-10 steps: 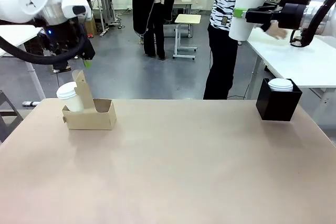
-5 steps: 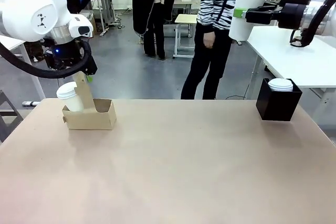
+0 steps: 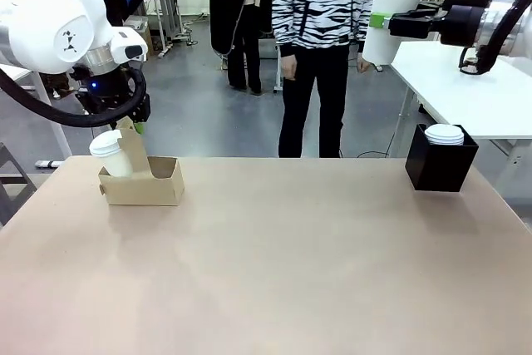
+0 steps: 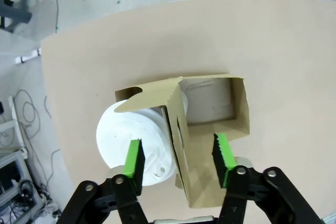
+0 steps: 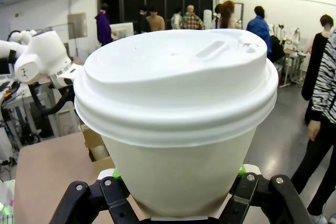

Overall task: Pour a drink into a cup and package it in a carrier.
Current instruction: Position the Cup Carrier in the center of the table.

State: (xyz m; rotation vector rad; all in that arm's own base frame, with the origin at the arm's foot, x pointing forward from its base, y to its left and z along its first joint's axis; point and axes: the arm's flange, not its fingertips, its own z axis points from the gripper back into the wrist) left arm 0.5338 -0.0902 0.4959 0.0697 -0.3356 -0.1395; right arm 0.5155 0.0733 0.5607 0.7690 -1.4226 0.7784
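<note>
Cardboard carrier (image 3: 143, 189) handle stands between spread, unpinching jaws of left gripper (image 4: 177, 143), probably to steady it; right gripper (image 5: 178, 176) clamps lidded cup (image 3: 397, 6) high, awaiting the empty slot.

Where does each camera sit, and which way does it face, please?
Front view: fixed between the arms, facing across the table at the person; left pincer over the carrier, right pincer holding a lidded cup aloft.
Left wrist view: wrist-mounted, looks down; its open fingers flank the carrier's handle.
Right wrist view: faces the lidded cup it grips.
Shared: front and left wrist both show the carrier and seated cup.
</note>
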